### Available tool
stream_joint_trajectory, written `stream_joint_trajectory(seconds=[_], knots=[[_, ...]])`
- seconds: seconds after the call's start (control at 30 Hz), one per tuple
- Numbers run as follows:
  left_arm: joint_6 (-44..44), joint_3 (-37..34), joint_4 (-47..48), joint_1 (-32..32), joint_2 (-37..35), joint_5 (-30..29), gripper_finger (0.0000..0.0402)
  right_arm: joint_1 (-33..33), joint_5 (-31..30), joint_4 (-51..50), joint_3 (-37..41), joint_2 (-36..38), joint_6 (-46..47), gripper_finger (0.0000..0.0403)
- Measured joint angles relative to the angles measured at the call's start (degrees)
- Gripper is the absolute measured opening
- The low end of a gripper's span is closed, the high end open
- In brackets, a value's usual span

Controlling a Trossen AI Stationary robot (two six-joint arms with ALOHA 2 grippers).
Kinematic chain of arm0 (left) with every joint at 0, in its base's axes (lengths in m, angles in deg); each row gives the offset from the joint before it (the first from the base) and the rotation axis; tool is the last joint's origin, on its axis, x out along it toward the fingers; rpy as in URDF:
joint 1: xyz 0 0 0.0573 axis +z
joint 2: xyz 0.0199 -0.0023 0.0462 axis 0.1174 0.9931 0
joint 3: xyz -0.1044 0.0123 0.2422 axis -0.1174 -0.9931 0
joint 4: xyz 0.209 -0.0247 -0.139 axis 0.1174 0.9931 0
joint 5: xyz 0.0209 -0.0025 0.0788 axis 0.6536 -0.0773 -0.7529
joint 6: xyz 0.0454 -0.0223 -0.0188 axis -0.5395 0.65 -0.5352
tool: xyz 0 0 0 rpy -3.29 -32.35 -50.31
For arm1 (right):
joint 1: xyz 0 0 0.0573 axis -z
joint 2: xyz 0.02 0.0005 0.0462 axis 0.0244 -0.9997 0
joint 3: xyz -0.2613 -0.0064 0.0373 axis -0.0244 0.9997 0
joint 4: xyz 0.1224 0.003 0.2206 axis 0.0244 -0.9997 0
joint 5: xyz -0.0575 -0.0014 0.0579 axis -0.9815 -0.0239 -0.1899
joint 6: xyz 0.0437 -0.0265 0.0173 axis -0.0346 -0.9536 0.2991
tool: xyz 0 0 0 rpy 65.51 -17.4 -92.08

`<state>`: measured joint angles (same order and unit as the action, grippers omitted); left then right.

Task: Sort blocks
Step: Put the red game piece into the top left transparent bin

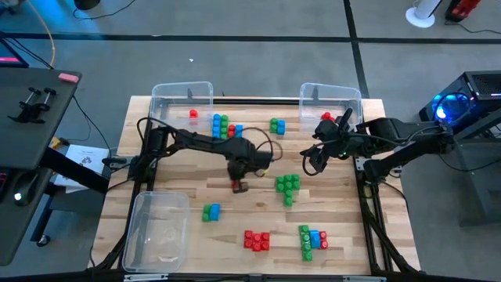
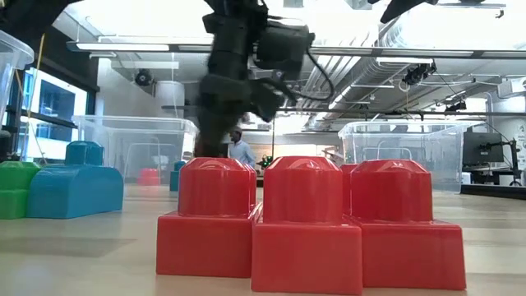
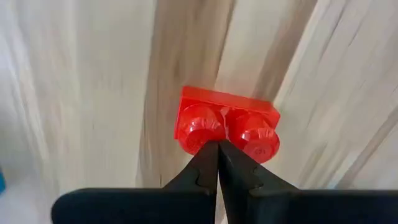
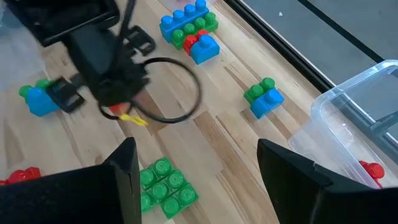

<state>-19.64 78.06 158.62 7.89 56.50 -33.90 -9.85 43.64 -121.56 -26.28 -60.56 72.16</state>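
My left gripper (image 1: 239,183) hangs fingers-down over the middle of the table, shut on a red two-stud block (image 3: 227,127). My right gripper (image 4: 199,186) waits raised at the far right, open, nothing between its fingers. Loose blocks rest on the wood. A blue, green and red cluster (image 1: 223,125) and a green-blue pair (image 1: 277,125) lie far. A green cluster (image 1: 287,186) lies centre-right and a blue-green pair (image 1: 210,211) near left. A red cluster (image 1: 256,240) and a mixed cluster (image 1: 313,239) lie near. One red block (image 1: 193,114) lies in the far-left bin. My left gripper comes at the red block from above, fingers pointing down. Its fingertips (image 3: 205,163) meet at the dip between the block's two studs (image 3: 219,138); what they pinch there is hidden by the fingers themselves. The block sits studs-up under the tips, clear of the table.
Clear bins stand at the far left (image 1: 182,88), the far right (image 1: 330,88) and the near left corner (image 1: 156,231). The far-right bin holds a red block (image 4: 372,169). A cable loops beside the left wrist (image 4: 180,93). Bare wood lies between the block clusters.
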Motion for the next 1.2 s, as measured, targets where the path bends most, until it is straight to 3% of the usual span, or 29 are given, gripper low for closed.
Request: stream_joint_trajectory(seconds=[0.23,0.43,0.53,0.6,0.73,0.9,1.07,1.2], knots=[[-1.96,6.72,5.63,1.92,-2.87,1.43,0.0,0.0,-0.02,0.04,-0.01,0.02,-0.06,0.0208],[-28.24,3.63,1.65,1.03,-9.9,3.82,0.0,0.0,0.0,-0.01,0.0,0.02,-0.13,0.0208],[-35.28,-0.47,-5.64,0.67,-12.3,8.62,0.0002,0.0,-0.08,-0.05,0.01,0.02,-0.28,0.0208],[-38.81,-2.57,-8.71,0.37,-12.6,8.67,0.001,0.0,-0.84,-0.05,-0.01,0.02,-0.2,0.0208],[-45.6,-4.98,-11.03,-1.31,-11.88,5.73,0.005,0.0,-1.31,-0.05,0.0,0.02,1.25,0.0208],[-51.5,-8.45,-11.68,-3.42,-11.88,2.21,0.0133,0.0,-1.29,-0.05,-0.01,0.02,2.83,0.0208],[-51.58,-9.81,-14.61,-4.5,-11.97,-0.07,0.0204,0.0,-2.62,-0.02,-0.01,0.02,4.99,0.0208],[-52.25,-11.45,-17.05,-4.53,-11.97,-0.05,0.0233,0.0,-2.84,0.12,0.0,0.02,6.15,0.0208]])
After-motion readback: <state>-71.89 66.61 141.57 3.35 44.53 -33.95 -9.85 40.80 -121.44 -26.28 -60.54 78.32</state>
